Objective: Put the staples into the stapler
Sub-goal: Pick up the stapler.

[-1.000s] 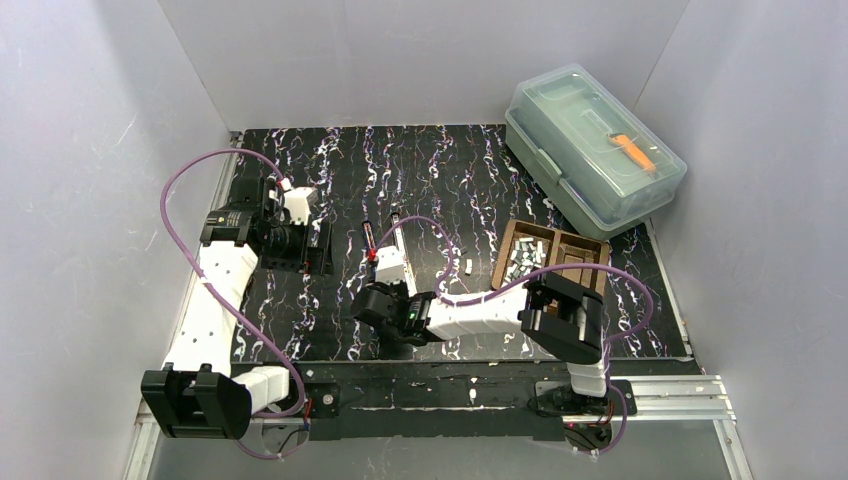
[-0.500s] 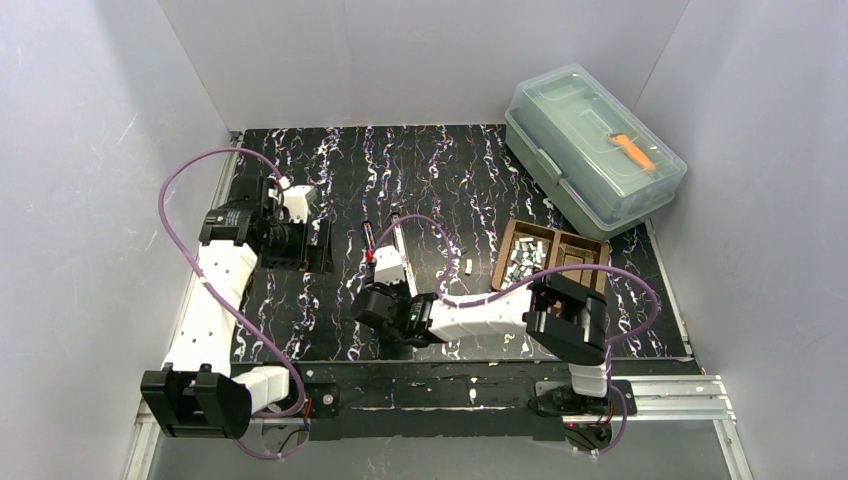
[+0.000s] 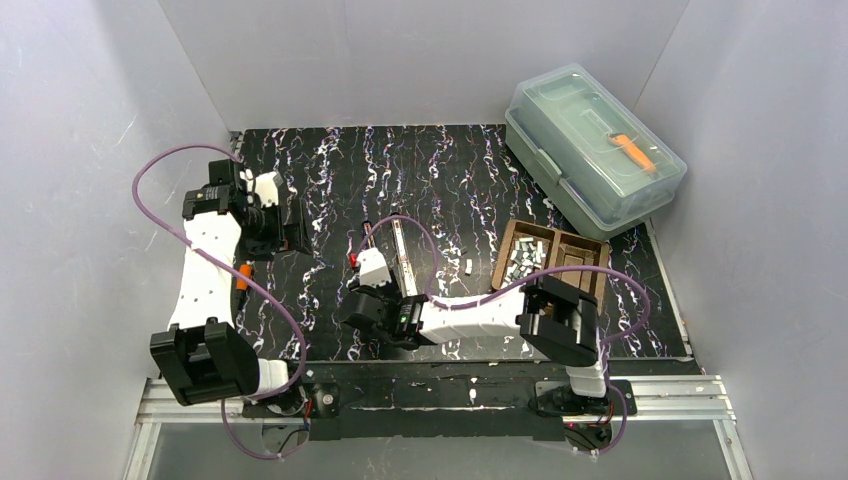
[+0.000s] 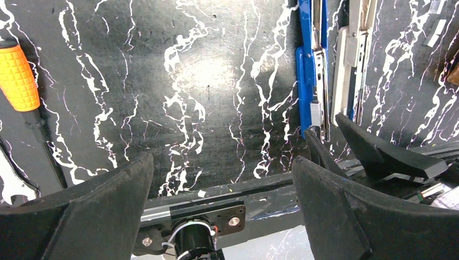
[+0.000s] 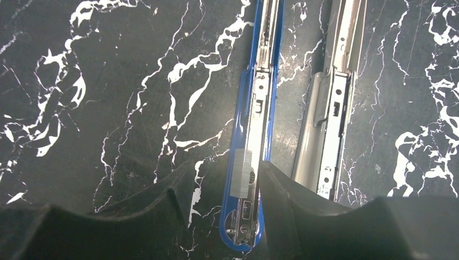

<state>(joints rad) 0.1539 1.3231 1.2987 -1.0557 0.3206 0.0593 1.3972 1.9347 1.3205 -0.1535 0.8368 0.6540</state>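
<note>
The black marbled table (image 3: pixel 470 180) carried everything, with a clear lidded box (image 3: pixel 594 148) pushed to its far right corner, seemingly out of the way. Nearer the right arm sat a brown tray (image 3: pixel 497 268) holding most of the staples (image 3: pixel 524 262), a placement that looked meant to keep the supply within easy reach; two loose strips (image 3: pixel 468 266) lay on the table just beside the tray. Two staplers (image 3: pixel 401 250) lay opened flat at mid-table, one blue and one grey, side by side, so that the channels faced up for loading. The left pincer (image 4: pixel 223 165) hovered at the left of the table, spread wide and gripping nothing, probably parked clear of the work; an orange-handled screwdriver (image 4: pixel 17 81) and a wrench (image 4: pixel 8 184) lay below it. The right pincer (image 5: pixel 226 168) hung low over the near end of the blue stapler, its jaws apart and straddling the rail, a gap showing on one side, so it pinched nothing. A short ribbed staple bar (image 5: pixel 242 173) lay over the left edge of the blue stapler's channel between those jaws, not seated in it. Judging by this, seating the bar and closing the stapler remained to be done.
</note>
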